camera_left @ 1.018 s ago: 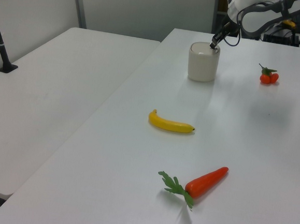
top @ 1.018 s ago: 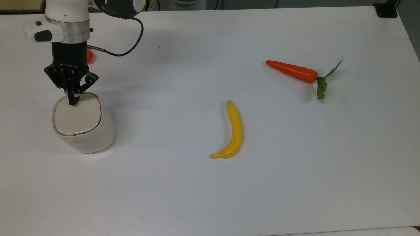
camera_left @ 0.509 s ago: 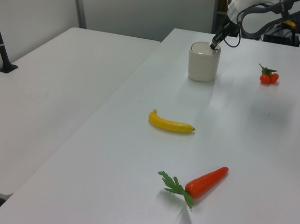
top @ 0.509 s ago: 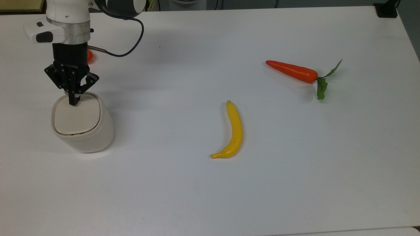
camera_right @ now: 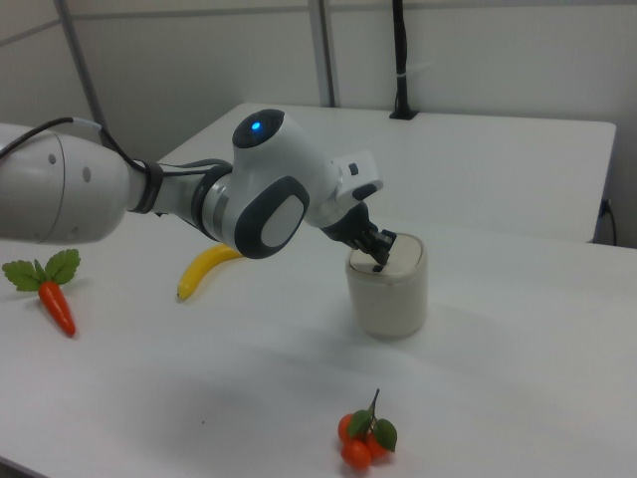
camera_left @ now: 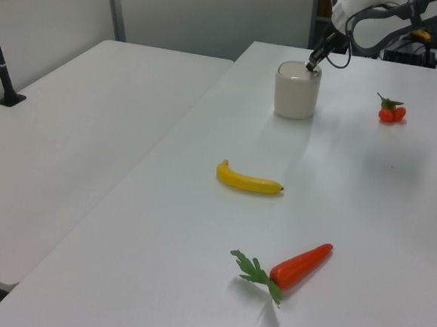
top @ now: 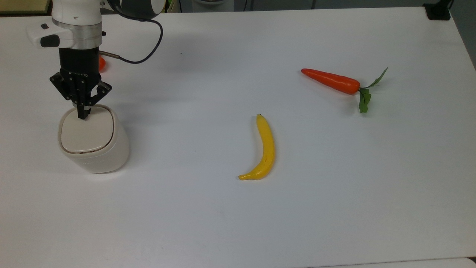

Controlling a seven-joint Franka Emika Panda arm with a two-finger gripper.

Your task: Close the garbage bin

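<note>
Because the job is to shut a lid, the white desk [top: 260, 223] carries the loose food well away from the work: the banana [top: 263, 149] lies near the middle, the carrot [top: 331, 80] further toward the top view's right, and a small bunch of orange fruit [camera_right: 363, 438] sits apart from the bin in the right view. At the top view's left stands the garbage bin [top: 95, 149], its lid lying flat. The pincer [top: 82, 114] points down at a slant with its fingers pinched together on nothing, tips at the lid's far edge, presumably to press it home. White lettering on the pincer's black body is too small to read.
</note>
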